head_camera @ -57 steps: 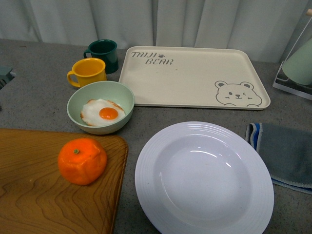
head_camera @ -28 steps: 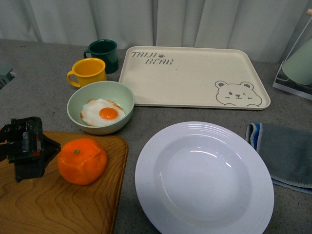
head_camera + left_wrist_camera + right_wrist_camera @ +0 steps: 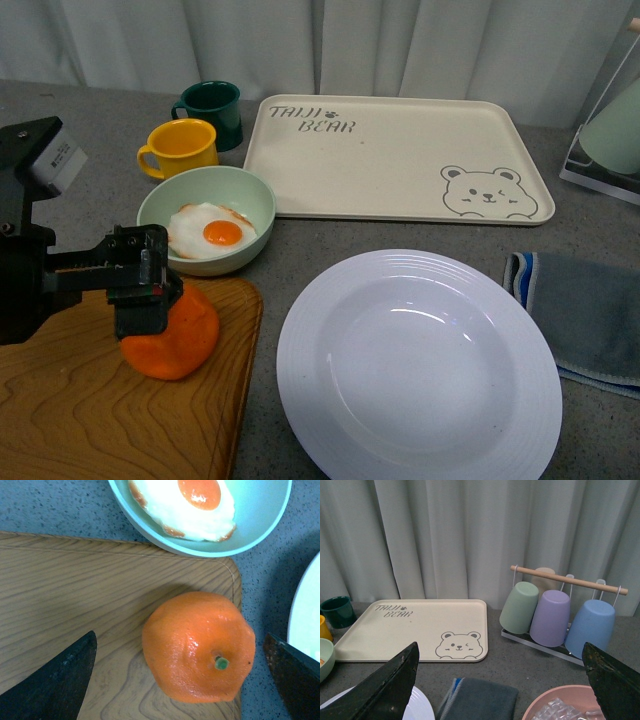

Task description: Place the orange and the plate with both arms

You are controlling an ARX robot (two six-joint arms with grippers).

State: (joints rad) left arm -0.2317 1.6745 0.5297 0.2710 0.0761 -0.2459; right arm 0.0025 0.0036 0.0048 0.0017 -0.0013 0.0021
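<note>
While the left gripper is down around the orange, fingers wide apart and empty, fruit sits between them on the wooden board, at 9 o'clock of the plate. Left arm nearer; stem up.

A pale pleated curtain is hanging in soft folds across the whole back. A grey speckled tabletop is running up to it, lying under even, diffuse light.
</note>
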